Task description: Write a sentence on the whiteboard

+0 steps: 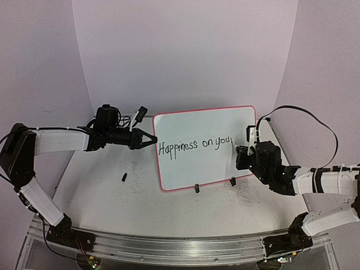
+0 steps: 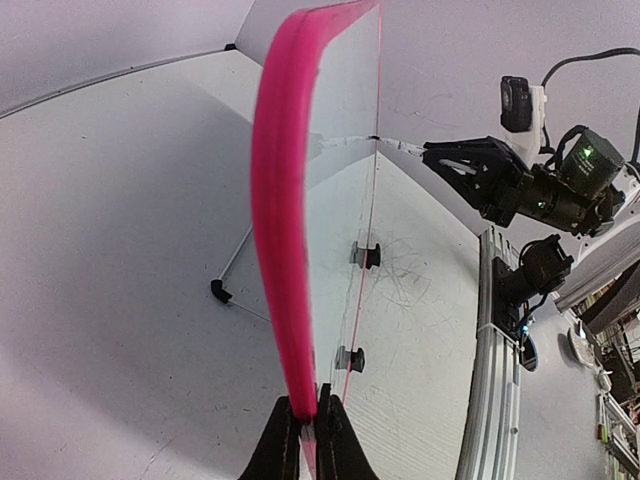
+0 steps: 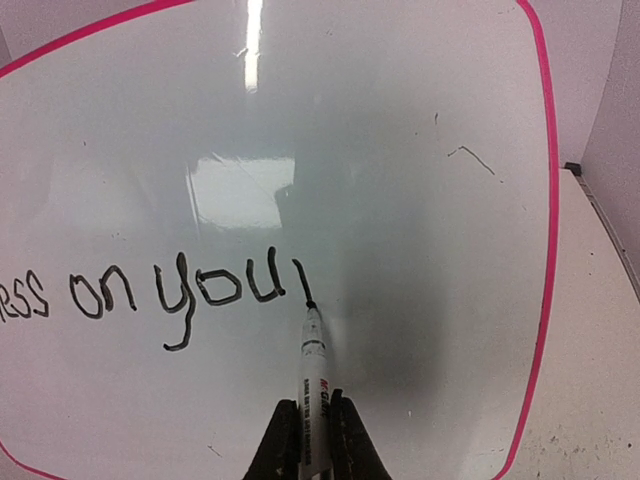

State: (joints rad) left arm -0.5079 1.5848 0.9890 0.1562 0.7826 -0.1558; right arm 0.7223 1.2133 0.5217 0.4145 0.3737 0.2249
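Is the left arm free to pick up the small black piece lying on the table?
Probably not now: the left gripper is clamped on the whiteboard edge. Nothing lies between it and the black piece, so only that grip hinders it.

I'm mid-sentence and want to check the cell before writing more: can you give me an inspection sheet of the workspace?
Surface: white table, faint grey scribble marks near the right arm.
Job's things: whiteboard upright on black clip feet; sentence reads "Happiness on you" plus one stroke; marker tip at that stroke's end.
Clutter: one small black piece lying left of the board.
Grippers: left gripper fingers shut on the board's left rim; right gripper shut on the marker.
Cables: black cable loops above the right arm, off the board.
Surroundings: plain white backdrop; metal rail along the table's front edge, with the arm bases and wiring by it.
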